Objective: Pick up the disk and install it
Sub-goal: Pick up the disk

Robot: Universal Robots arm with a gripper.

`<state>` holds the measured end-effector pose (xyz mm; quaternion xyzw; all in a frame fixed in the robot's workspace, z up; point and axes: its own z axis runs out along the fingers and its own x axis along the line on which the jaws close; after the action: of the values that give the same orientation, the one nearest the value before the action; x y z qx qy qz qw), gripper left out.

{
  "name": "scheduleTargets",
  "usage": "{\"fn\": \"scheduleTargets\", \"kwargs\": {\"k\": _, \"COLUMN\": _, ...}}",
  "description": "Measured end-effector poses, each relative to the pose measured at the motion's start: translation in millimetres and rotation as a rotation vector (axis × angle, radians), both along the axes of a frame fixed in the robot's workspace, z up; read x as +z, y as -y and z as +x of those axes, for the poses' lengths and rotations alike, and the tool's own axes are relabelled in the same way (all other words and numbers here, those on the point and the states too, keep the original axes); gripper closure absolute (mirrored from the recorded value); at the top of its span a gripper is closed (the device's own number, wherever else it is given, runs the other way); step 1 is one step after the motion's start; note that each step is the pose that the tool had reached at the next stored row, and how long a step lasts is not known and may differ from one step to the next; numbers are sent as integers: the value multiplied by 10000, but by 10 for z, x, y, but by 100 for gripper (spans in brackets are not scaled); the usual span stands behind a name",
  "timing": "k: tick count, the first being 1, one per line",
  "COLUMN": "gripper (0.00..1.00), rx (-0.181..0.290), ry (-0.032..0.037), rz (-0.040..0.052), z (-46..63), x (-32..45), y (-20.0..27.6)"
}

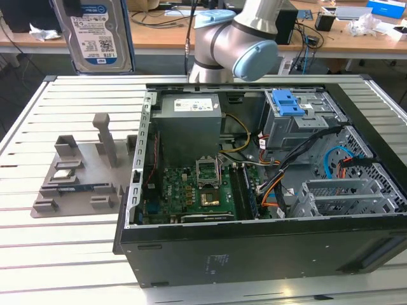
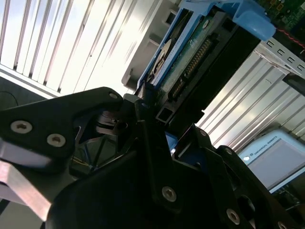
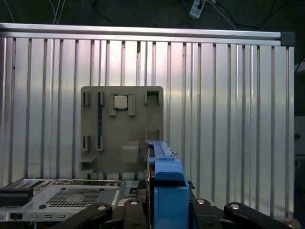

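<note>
The disk (image 1: 95,32), a silver hard drive with a white-and-blue label in a blue side bracket, hangs upright high above the slatted table at the exterior view's left. In the second wrist view my gripper (image 2: 157,114) has its black fingers (image 2: 143,102) clamped on the disk (image 2: 190,52), whose circuit board and connector show. The first wrist view looks down along the disk's blue bracket (image 3: 167,186), edge-on between the fingers, above the grey holder plate (image 3: 121,129).
An open computer case (image 1: 254,190) lies on the table, with a grey drive cage and blue latch (image 1: 289,101) at its far right. The grey holder plate (image 1: 76,178) carries a small silver chip (image 1: 62,173). The arm's base (image 1: 235,38) stands behind the case.
</note>
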<state>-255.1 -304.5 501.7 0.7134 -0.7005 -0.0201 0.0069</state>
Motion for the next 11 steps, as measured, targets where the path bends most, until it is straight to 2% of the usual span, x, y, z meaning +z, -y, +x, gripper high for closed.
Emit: {"fn": "scheduleTargets", "kwargs": {"k": 11, "gripper": 63, "rx": 0, "ry": 0, "rz": 0, "z": 371, "x": 0, "y": 0}}
